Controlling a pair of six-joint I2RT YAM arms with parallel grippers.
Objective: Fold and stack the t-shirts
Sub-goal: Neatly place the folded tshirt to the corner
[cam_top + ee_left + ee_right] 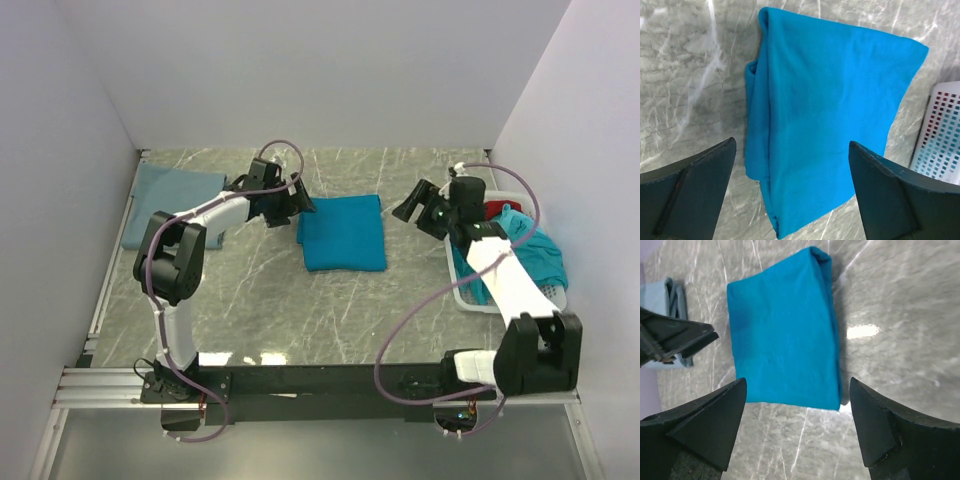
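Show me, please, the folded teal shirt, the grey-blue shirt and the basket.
folded teal shirt [342,232], top view, its centre.
grey-blue shirt [165,195], top view, its centre.
basket [942,130], left wrist view, its perforated wall.

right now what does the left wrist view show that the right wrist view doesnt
Only the left wrist view: the white basket at its right edge. Only the right wrist view: the grey-blue t-shirt and the left arm's fingers. Both: the folded teal t-shirt lying on the marble table.
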